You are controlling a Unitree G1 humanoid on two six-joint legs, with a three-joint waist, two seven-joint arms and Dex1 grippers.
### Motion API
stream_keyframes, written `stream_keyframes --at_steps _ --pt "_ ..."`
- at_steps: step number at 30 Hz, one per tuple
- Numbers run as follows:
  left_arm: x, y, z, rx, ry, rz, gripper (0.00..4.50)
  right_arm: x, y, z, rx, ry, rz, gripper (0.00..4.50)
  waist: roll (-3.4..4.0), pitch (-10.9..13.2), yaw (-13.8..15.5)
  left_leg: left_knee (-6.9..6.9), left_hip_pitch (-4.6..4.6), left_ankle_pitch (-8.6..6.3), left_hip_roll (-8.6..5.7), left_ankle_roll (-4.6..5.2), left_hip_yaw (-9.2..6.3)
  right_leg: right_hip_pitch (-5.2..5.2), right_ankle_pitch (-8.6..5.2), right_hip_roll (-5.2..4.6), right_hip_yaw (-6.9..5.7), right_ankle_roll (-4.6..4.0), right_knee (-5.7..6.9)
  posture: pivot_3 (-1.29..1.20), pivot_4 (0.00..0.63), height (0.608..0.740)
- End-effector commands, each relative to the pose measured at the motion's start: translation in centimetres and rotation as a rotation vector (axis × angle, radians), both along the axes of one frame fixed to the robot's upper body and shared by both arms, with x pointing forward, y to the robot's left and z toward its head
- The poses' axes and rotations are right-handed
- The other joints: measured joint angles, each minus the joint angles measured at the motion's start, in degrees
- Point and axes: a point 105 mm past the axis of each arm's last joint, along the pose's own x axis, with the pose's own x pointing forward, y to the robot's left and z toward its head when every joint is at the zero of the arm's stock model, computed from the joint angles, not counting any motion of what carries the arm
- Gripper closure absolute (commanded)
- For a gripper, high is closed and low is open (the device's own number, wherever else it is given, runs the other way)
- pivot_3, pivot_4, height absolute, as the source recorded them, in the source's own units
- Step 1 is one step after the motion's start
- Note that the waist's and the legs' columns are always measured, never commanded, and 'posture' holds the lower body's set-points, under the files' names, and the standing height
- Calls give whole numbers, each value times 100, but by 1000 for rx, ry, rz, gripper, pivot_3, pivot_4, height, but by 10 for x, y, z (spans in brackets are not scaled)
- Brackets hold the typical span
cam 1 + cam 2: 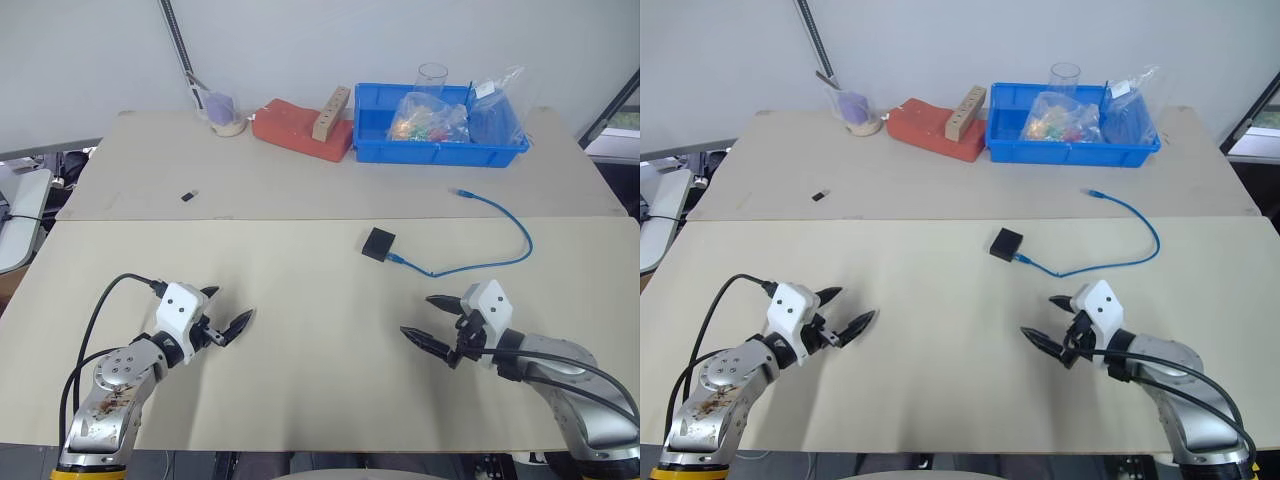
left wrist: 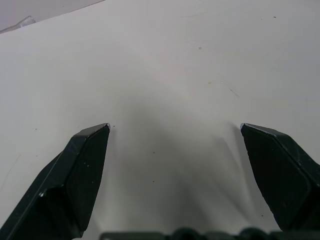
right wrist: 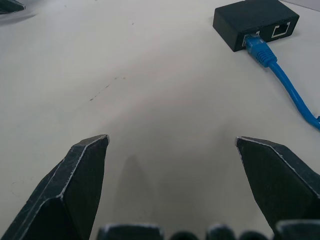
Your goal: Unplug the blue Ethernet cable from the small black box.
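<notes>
In the left eye view, the left gripper (image 1: 228, 312) hangs low over the beige bench (image 1: 300, 390) with its two black fingers spread wide and nothing between them. The right gripper (image 1: 431, 320) does the same on the other side, also wide and empty. The small black box (image 1: 378, 244) lies flat on the bench ahead of the right gripper and a little toward the left gripper, well apart from both. The blue Ethernet cable (image 1: 505, 258) is plugged into the box on the side facing the right gripper, then curves away in a loop, and its free end lies farther off near a blue bin (image 1: 440, 150). A tiny black piece (image 1: 187, 196) lies on the bench far ahead of the left gripper. In the left wrist view, the fingers (image 2: 70, 175) stand wide over bare bench. In the right wrist view, the fingers (image 3: 75, 185) are wide too, and ahead of them the box (image 3: 250, 20) shows two ports, the cable's blue plug (image 3: 257, 47) sitting in one of them.
</notes>
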Motion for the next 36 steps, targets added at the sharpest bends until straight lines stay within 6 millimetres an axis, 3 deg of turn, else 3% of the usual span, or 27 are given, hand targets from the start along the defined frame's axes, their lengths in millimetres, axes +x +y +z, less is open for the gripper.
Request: stream_keyframes --at_steps 1,6,10,20,27,28,36 --pt "0 -12 17 -28 -50 -78 51 7 -2 18 -9 -71 9 0 0 0 0 0 0 0 0 0 0 0 0 0 0 0 0 0 150 740" --pt "-2 -70 70 -76 -168 -424 51 35 -16 46 -78 -120 36 0 -2 2 8 8 -2 1 -4 -1 3 2 0 -1 1 0 2 0 150 740" --pt "-2 -96 94 -73 -210 -604 51 59 -17 46 -133 -80 93 0 -2 1 -1 7 2 1 -4 0 4 10 0 4 -2 0 -3 0 150 740" --pt "-3 -96 101 -20 -208 -725 51 118 14 24 -151 18 178 0 -3 4 -172 3 10 1 2 1 5 6 0 10 0 -1 4 0 150 740" --pt "-6 -91 105 -11 -223 -686 51 139 24 16 -180 46 200 0 -2 4 -150 10 5 2 0 1 3 5 0 3 -2 -1 4 0 150 740" --pt "-6 -90 105 -10 -222 -676 0 139 24 15 -185 49 209 550 -2 4 -151 11 7 2 0 1 3 6 0 3 -1 -1 4 0 150 740" --pt "-9 -86 103 -8 -206 -650 0 136 19 9 -206 73 253 3310 -1 3 -155 6 10 1 4 1 2 6 0 5 -2 -1 7 0 150 740"
